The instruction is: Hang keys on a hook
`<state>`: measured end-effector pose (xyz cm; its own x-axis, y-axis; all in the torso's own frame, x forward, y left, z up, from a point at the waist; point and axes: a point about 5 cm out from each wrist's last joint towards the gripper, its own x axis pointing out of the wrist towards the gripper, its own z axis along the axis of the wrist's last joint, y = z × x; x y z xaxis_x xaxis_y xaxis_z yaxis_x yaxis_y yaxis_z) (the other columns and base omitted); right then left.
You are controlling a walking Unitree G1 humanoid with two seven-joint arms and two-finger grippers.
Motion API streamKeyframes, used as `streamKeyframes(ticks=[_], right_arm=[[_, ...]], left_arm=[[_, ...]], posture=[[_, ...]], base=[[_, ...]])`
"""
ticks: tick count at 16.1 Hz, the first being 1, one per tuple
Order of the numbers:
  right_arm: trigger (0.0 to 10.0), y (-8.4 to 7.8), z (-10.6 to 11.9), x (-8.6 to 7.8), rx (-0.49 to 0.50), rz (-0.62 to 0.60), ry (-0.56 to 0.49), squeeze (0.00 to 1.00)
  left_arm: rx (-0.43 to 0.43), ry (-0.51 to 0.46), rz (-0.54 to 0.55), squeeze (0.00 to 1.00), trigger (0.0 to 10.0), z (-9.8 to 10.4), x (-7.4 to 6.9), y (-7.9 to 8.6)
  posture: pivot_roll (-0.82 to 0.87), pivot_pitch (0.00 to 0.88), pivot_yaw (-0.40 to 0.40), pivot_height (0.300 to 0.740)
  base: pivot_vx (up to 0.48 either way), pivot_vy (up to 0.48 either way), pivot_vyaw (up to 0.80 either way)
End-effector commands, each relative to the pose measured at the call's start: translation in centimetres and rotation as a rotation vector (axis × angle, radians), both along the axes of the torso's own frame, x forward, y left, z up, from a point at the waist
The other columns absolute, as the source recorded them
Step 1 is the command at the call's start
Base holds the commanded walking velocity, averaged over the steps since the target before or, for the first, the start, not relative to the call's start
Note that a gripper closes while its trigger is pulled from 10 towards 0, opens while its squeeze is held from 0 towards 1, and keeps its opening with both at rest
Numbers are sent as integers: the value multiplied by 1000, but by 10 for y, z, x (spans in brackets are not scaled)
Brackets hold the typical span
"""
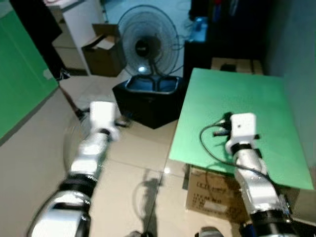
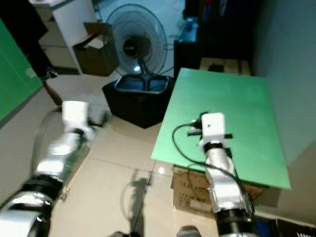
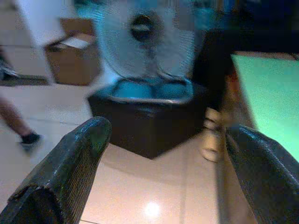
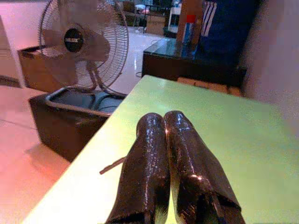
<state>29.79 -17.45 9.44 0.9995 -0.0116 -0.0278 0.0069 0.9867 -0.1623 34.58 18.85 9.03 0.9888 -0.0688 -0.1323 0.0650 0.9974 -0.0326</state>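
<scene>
With no keys or hook identifiable yet, your right hand (image 4: pixel 163 140) rests clenched and empty above the green table (image 1: pixel 256 98), your left hand (image 3: pixel 163 154) released over the floor; expect light, slippery, jangling keys, gripped by the ring.

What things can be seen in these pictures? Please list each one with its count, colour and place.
Table: one, green top, before the robot on its right.
Fan: one, silvery grille, standing behind the black bin.
Bin: one, black, on the floor left of the table.
Cardboard box: one, brown, open, on the floor left of the fan.
Cardboard box: one, brown, under the table's near edge.
Person's leg and shoe: one, on the tiled floor at far left.
Left gripper: black fingers wide apart, held over the floor.
Right gripper: black fingers pressed together, over the table.
</scene>
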Motion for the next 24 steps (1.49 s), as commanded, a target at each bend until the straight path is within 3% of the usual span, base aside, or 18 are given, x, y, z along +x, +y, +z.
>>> streamKeyframes(ticks=[1, 4, 8, 9, 11, 13, 16, 19, 20, 24], right_arm=[[0, 4, 1, 1, 62, 7, -15, 0], [0, 4, 8, -7, -31, -25, -96, 0], [0, -5, -5, -43, -103, -174, -166, 0], [0, 0, 6, -43, -131, -152, -212, 0], [0, 9, 39, -35, -152, -83, -315, 0], [0, 11, 36, -39, -172, -59, -318, 0], [0, 18, 35, -35, -189, -23, -313, 0], [0, 22, 23, -35, -166, -19, -238, 0], [0, 21, 16, -36, -138, -28, -206, 0], [0, 20, 2, -45, -180, -8, -171, 0]], left_arm=[[-11, -39, 9, 0, 10000, 4, 0, 4], [-23, -128, -2, 0, 10000, 15, -2, -4], [-14, -233, -96, 0, 10000, 14, -34, -7], [14, -270, -150, 0, 10000, 21, -36, -17], [-20, -352, -132, 0, 10000, 47, -28, -19], [-26, -326, -87, 0, 10000, 42, -35, -14], [-11, -288, -124, 0, 10000, 41, -33, -20], [29, -207, -182, 0, 10000, 31, -35, -31], [9, -201, -196, 0, 10000, 31, -36, -34], [-18, -183, -179, 0, 10000, 28, -37, -38]], posture=[[-210, 0, 118, 740], [-205, 0, 104, 740], [-195, 0, 98, 740], [-194, 0, 107, 740], [-192, 0, 97, 740], [-186, 0, 90, 740], [-179, 0, 97, 740], [-179, 0, 108, 740], [-178, 0, 108, 740], [-173, 0, 92, 740]], base=[[0, 0, 0], [0, 0, 0], [0, 0, 0], [0, 0, 0], [0, 0, 0], [0, 0, 0], [0, 0, 0], [0, 0, 0], [0, 0, 0], [273, 234, 0]])
